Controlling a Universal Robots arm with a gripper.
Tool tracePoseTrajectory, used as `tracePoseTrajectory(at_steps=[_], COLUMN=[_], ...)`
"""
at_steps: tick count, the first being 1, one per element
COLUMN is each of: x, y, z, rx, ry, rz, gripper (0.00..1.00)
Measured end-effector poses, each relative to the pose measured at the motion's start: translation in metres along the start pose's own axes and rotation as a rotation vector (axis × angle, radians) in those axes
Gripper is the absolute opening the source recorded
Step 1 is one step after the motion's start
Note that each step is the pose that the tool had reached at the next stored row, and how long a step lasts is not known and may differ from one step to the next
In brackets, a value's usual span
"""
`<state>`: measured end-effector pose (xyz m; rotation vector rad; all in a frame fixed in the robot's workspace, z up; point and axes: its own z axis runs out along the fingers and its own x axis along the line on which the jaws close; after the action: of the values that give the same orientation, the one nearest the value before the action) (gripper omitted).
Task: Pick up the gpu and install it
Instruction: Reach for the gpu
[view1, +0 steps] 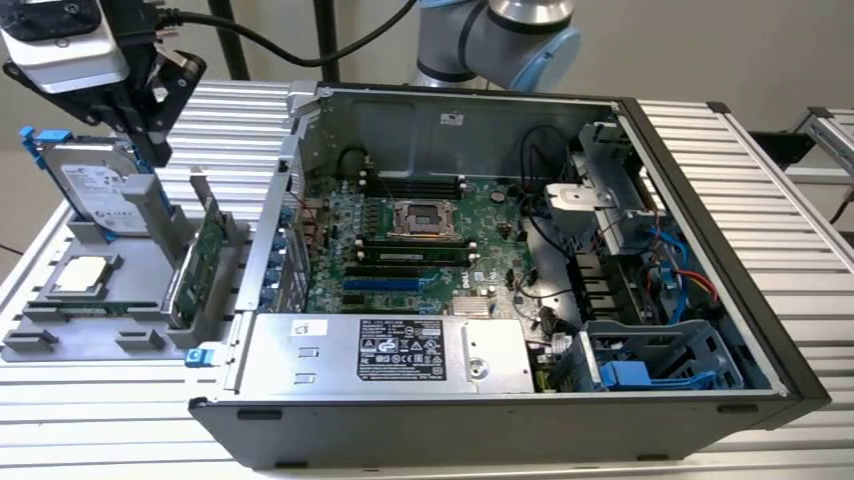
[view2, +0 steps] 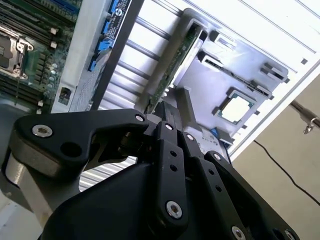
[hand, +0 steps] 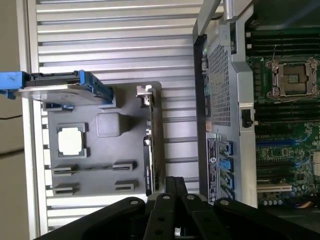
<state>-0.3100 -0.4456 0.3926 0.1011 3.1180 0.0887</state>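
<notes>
The gpu (view1: 200, 262) stands on its long edge in a slot of the grey parts holder (view1: 60, 335), at the exterior view's left of the open computer case (view1: 534, 250). In the first wrist view the gpu (hand: 148, 152) shows edge-on, its silver bracket at one end. The second wrist view shows the green edge of the gpu (view2: 175, 65). My gripper (view1: 150, 150) hangs above the holder, over the hard drive and apart from the card. In both wrist views its black fingers (hand: 173, 186) lie together, shut on nothing.
A silver hard drive in a blue-edged caddy (view1: 107, 190) stands upright in the holder beside a processor chip (view1: 83, 275). The case holds the motherboard (view1: 414, 250), power supply (view1: 387, 350) and a drive cage with cables (view1: 641, 350). Ribbed aluminium table (view1: 721, 150) surrounds everything.
</notes>
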Motion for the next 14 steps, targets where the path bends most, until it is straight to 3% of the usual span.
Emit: tracePoseTrajectory(at_steps=[14], x=[0.0208], y=[-0.0097], z=[-0.001], rx=[-0.0004], ry=[0.0001], rz=[0.0], gripper=[0.0])
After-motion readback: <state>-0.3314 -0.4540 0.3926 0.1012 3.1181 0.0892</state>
